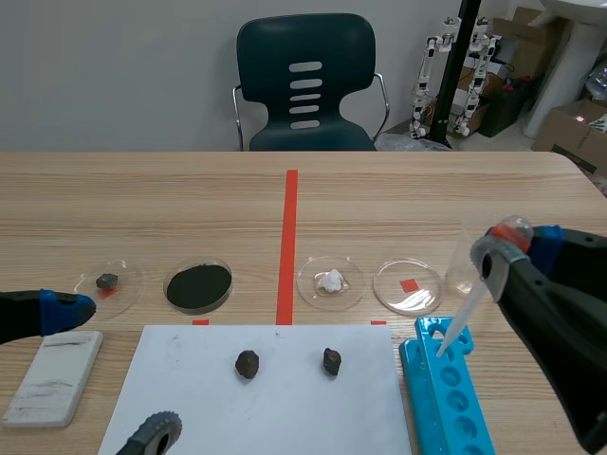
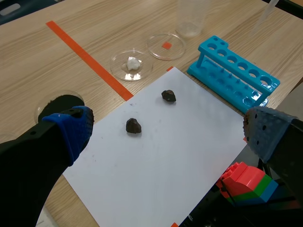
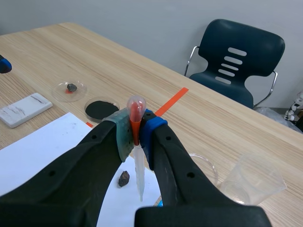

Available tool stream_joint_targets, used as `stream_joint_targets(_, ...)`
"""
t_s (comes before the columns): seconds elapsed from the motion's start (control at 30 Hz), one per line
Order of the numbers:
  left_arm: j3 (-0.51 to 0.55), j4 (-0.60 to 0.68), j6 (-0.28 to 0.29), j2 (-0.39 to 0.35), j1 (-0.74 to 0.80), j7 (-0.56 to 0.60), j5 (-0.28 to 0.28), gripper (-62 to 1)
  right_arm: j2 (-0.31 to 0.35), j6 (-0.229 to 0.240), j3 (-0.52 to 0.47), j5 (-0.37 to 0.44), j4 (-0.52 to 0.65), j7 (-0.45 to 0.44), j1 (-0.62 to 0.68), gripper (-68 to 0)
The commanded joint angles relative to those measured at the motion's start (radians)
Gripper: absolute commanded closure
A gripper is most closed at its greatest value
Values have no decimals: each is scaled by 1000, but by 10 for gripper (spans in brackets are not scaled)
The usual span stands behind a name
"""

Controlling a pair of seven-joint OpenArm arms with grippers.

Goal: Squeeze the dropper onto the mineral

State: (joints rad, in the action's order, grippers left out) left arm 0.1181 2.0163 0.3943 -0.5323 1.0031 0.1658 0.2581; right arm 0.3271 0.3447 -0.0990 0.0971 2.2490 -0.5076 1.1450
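- the right gripper [image 3: 136,135] is clamped on the dropper [image 3: 136,105]; both pads press its orange-red neck just under the clear bulb, and the pale tube hangs down past the fingers, tilted
- in the scene view the dropper's tip is at the far end of the blue tube rack [image 1: 453,398]; whether it touches the rack i cannot tell; the rack stands just beside the right edge of the white sheet [image 1: 190,379]
- two dark lumps lie on the sheet, apart from each other: the left mineral [image 1: 248,364] and the right mineral [image 1: 331,360]; the dropper is off to the side of both, with the right mineral the closer one
- the left gripper [image 2: 168,131] has its fingers spread wide with nothing between them; it is held well above the table at the sheet's left side, near the white block [image 1: 52,376]; in its own view both minerals lie ahead of it
- beyond the sheet four clear dishes stand in a row: the stone dish [image 1: 128,275] with a small grey piece, the powder dish [image 1: 198,286] filled black, the white-lump dish [image 1: 351,275], and the red-square dish [image 1: 427,289]
- the red tape line [image 1: 287,246] runs between the powder dish and the white-lump dish
- a clear cup [image 1: 465,261] stands just beside the red-square dish, behind the right gripper
- a dark chair [image 1: 305,85] stands beyond the table; coloured bricks [image 2: 246,182] show under the left gripper's right finger
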Motion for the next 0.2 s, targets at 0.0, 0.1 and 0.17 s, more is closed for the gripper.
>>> stream_joint_targets(0.0, -6, 11, 0, 5, 7, 14, 10, -623, 2, -4, 0, 14, 3, -12, -4, -11)
stream_joint_targets(0.1, -6, 11, 0, 5, 7, 15, 10, -623, 2, -4, 0, 14, 3, -12, -14, -11)
stream_joint_targets(0.17, -6, 11, 0, 5, 7, 15, 10, -623, 2, -4, 0, 14, 3, -11, -26, -11)
